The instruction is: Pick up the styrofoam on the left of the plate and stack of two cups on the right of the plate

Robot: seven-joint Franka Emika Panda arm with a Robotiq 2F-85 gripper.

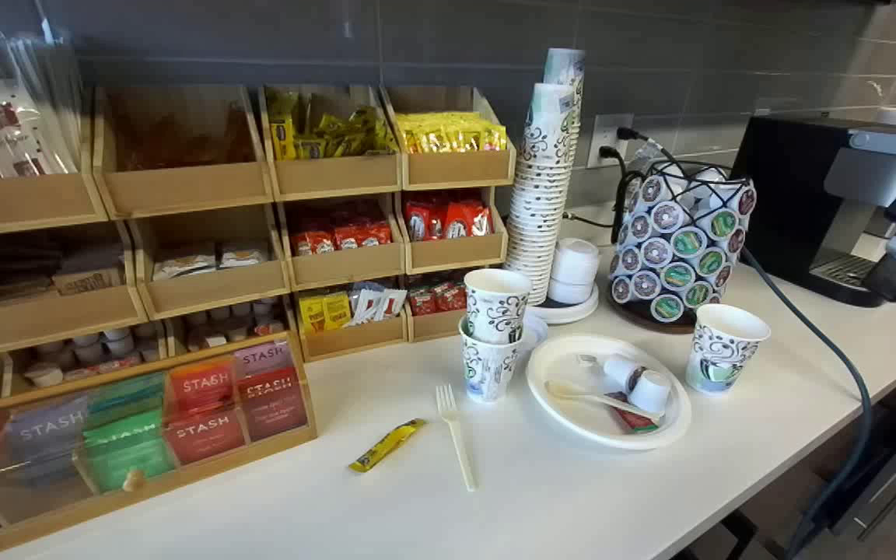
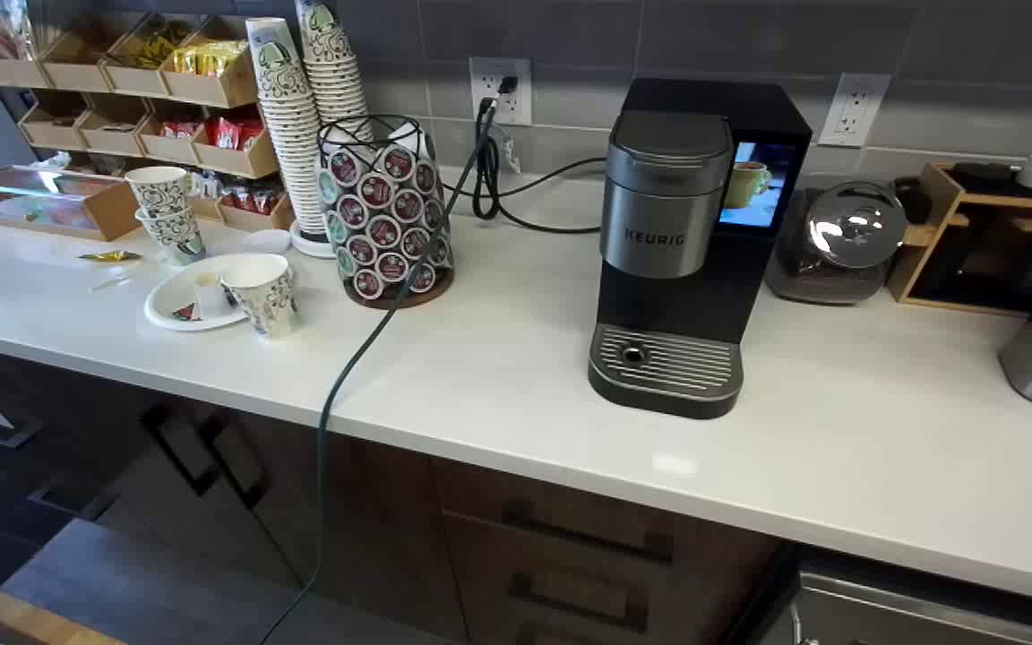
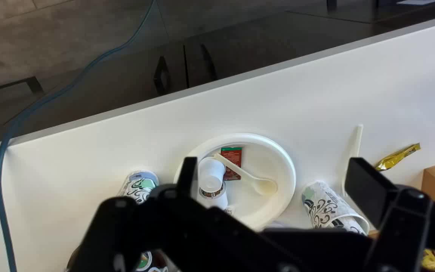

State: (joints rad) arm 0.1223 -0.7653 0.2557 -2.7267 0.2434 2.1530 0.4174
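The styrofoam, a single white patterned cup, stands upright beside the plate in both exterior views. In the wrist view it is left of the plate, partly hidden by my gripper. The stack of two cups stands on the plate's opposite side, one nested in the other; it also shows in an exterior view and at right in the wrist view. My gripper is open and empty, its fingers spread above the plate and the stack. It is partly seen at the right edge of one exterior view.
The plate holds pods, a spoon and a red packet. A fork and yellow packet lie near the stack. Tall cup stacks, a pod rack, wooden bins, a cable and a coffee machine are around.
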